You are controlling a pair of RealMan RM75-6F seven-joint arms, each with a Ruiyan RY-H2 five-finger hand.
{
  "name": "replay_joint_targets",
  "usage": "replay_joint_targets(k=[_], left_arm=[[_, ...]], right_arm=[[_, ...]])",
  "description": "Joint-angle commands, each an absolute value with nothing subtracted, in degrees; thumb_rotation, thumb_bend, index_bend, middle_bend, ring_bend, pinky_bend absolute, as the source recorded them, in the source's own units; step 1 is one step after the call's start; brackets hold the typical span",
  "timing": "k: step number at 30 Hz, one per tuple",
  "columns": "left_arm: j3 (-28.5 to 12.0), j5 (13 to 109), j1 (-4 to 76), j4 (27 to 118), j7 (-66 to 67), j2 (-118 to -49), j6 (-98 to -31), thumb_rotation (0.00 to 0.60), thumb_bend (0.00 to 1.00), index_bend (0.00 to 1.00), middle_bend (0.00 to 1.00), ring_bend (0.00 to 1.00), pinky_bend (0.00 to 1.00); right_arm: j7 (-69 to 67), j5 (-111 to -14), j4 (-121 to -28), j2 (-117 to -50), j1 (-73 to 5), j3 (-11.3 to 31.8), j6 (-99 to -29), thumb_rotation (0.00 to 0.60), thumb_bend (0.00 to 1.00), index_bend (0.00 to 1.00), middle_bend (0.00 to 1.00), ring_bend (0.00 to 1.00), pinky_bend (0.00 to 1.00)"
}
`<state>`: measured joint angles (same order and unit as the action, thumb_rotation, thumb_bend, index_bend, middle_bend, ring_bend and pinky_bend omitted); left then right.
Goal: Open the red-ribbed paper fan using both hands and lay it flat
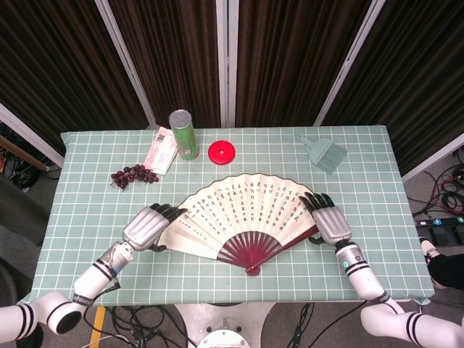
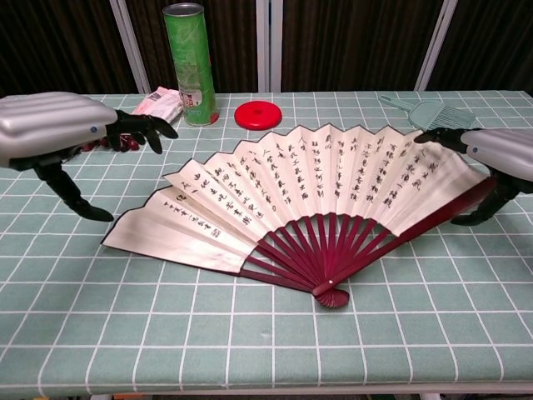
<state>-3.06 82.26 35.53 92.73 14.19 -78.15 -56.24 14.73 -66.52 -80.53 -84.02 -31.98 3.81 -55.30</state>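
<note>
The paper fan [image 1: 243, 206] lies spread wide on the green checked table [image 1: 87, 210], its red ribs [image 2: 321, 250] meeting at a pivot near the front edge. The cream leaf [image 2: 316, 179] carries black writing. My left hand [image 2: 50, 133] hovers over the fan's left end with fingers and thumb apart, holding nothing; the left guard rests on the cloth. My right hand [image 2: 500, 158] is at the fan's right end, fingers lying over the paper's edge and thumb under the red guard rib. In the head view the left hand [image 1: 145, 226] and right hand [image 1: 330, 221] flank the fan.
Behind the fan stand a green can [image 1: 183, 133] and a red round lid [image 1: 221, 152]. A snack packet [image 1: 162, 150] and dark grapes [image 1: 133, 175] lie at the back left. A green brush [image 1: 324, 153] sits at the back right.
</note>
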Motion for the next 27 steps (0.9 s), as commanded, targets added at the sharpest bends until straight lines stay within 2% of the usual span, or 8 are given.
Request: replay_joint_targets(k=[1,4,7,11,15,18,27], left_arm=[[-4.6,79.9,34.3,92.4,9.3,-75.9,-57.8,0.600,0.00,0.11,0.21,0.21,0.32],[-5.6,78.1,33.0,91.9,5.7,-74.3,-59.2,0.600,0.00,0.11,0.21,0.21,0.32],[-6.3,76.5,31.2,91.2,2.9,-73.0,-61.5,0.600,0.00,0.11,0.21,0.21,0.32],[-6.3,74.4,27.2,89.4,2.6,-71.5,-66.6,0.600,0.00,0.11,0.22,0.21,0.32],[-5.5,72.1,22.3,87.9,1.2,-70.1,-71.3,0.600,0.00,0.15,0.22,0.21,0.32],[-4.4,70.8,18.2,86.7,0.9,-69.3,-75.2,0.600,0.00,0.18,0.22,0.21,0.31],[0.1,71.6,6.0,89.1,5.6,-69.2,-89.1,0.600,0.00,0.20,0.22,0.21,0.29]], right_arm=[[21.0,-58.3,-86.1,-79.6,-33.4,4.2,-49.7,0.600,0.00,0.00,0.00,0.00,0.00],[21.6,-55.4,-88.2,-77.8,-34.0,4.3,-48.0,0.600,0.00,0.00,0.00,0.00,0.00],[18.1,-56.8,-90.4,-75.5,-33.4,5.5,-49.1,0.600,0.00,0.00,0.00,0.00,0.00],[8.7,-66.3,-91.1,-72.2,-29.8,7.4,-56.8,0.600,0.01,0.00,0.00,0.00,0.00],[-0.8,-74.4,-89.4,-69.0,-25.5,7.1,-64.7,0.600,0.15,0.00,0.04,0.00,0.00],[-6.7,-78.0,-88.3,-66.8,-21.9,6.1,-70.0,0.600,0.21,0.00,0.07,0.00,0.00],[-12.4,-82.7,-90.0,-62.1,-11.8,1.7,-81.2,0.600,0.24,0.00,0.07,0.00,0.00]])
